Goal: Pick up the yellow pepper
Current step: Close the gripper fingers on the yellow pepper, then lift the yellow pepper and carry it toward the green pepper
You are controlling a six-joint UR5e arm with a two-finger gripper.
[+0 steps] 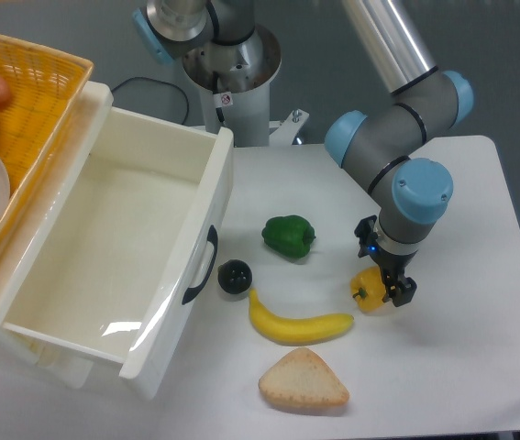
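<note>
The yellow pepper (pixel 366 291) is a small lumpy yellow-orange toy lying on the white table (pixel 461 367), just right of the banana's tip. My gripper (pixel 386 286) points down and is lowered right over the pepper's right side. One dark finger (pixel 403 291) shows against the pepper's right edge, and the other finger shows behind the pepper. The gripper body covers part of the pepper. The jaws are open, not closed on it.
A dark green pepper (pixel 289 236) lies to the left, and a yellow banana (pixel 298 324) lies in front of it. A bread wedge (pixel 303 380) sits near the front edge, with a small black round object (pixel 235 277) nearby. An open white drawer (pixel 104 247) and an orange basket (pixel 21 110) fill the left.
</note>
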